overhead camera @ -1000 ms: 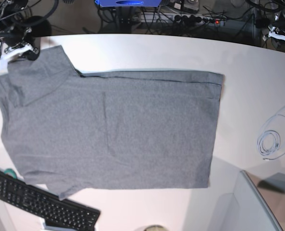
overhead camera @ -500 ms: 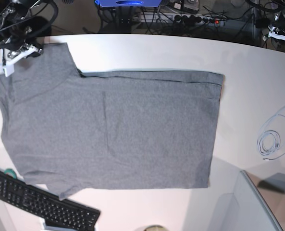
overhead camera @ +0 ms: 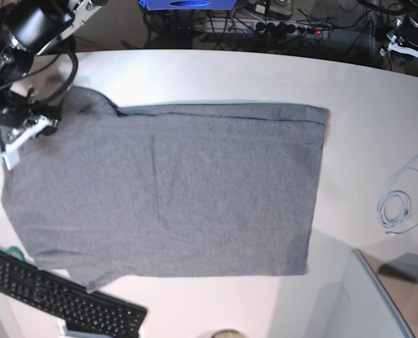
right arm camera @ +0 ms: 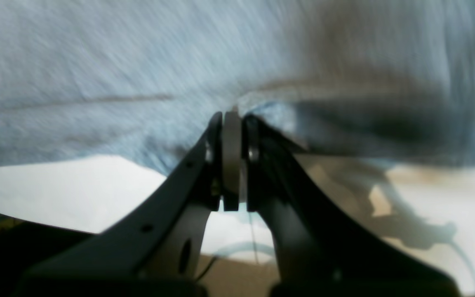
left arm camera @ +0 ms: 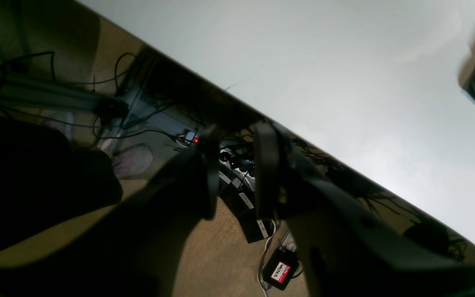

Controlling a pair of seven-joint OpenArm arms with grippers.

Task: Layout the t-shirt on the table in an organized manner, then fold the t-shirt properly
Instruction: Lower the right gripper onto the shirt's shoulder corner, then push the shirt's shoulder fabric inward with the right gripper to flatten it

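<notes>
- T-shirt (overhead camera: 173,190): you have the heather-grey shirt lying spread flat across the white counter (overhead camera: 378,105), filling most of its middle and the base view's left side, with one straight hem edge facing that view's right.
- Your right tool (right arm camera: 232,119) sits at the shirt's upper corner on the base view's left; in the right wrist view its jaws are pressed together with grey fabric bunched right at the tips. That view is blurred, so it looks like a pinch on the cloth edge, but you cannot be fully sure how much fabric is caught.
- In the base view the right arm (overhead camera: 25,42) reaches down over the counter's far left edge, and the shirt's sleeve area under it shows a dark shadow.
- Your left tool (left arm camera: 233,173) hangs off the counter's far edge, over the floor; its two dark fingers (left arm camera: 210,173) stand a narrow gap apart with nothing between them. Behind them you see a power strip (left arm camera: 241,198) with a red light and tangled cables.
- A corner of grey cloth shows at the left wrist view's right border, well apart from the left tool.
- A black keyboard (overhead camera: 53,296) lies at the counter's near left corner, just beside the shirt's lower sleeve and touching or overlapping its edge.
- A coiled pale cable (overhead camera: 399,204) lies on the counter on the base view's right, well apart from the shirt.
</notes>
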